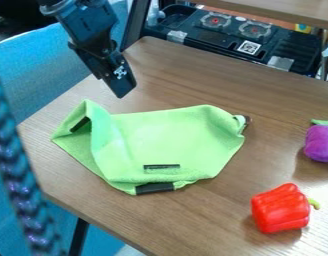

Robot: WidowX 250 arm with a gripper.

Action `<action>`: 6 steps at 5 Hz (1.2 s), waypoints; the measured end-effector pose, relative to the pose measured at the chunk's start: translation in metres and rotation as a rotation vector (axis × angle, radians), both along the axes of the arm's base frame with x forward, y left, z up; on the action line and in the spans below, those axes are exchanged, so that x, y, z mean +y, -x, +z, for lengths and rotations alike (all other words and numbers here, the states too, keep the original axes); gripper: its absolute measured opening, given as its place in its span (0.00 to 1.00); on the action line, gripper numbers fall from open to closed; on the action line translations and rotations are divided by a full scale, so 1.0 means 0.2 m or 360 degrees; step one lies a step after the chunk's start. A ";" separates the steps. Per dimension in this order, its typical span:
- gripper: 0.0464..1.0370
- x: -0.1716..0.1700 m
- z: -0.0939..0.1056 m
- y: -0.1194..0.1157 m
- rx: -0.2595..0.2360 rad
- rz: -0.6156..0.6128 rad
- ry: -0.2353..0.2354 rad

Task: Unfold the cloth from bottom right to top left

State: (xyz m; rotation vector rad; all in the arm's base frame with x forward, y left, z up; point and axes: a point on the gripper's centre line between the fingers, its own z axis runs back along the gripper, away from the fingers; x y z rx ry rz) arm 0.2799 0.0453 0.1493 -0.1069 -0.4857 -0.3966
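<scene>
The cloth (167,137) lies on the table (193,225), toward its left corner and clear of the edges, a bright green piece spread wide but still rumpled. Its left end is folded up into a raised ridge with a peak, and a black patch (80,124) shows beside that fold; a thin dark strip (161,166) sits near the lower edge, with a wider black patch (154,188) right on that edge. At the upper right tip there is a small brown-and-white bit, too small to make out. The claw (122,91) hangs just above the cloth's upper left side, near the table's upper left edge — whether it is open or closed, I cannot tell. Below and right of the cloth, well apart from it, lies a red pepper (280,209), green stem pointing right. Farther up on the right is a purple eggplant (320,142). Beyond the table's upper edge stands a black case (220,42).
</scene>
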 end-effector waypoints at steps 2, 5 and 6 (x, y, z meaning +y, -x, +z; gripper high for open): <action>0.96 -0.04 -0.10 0.02 0.0011 -0.0076 -0.0015; 0.96 -0.06 -0.27 -0.03 0.0032 -0.0166 -0.0078; 0.96 -0.07 -0.32 -0.03 0.0047 -0.0192 -0.0090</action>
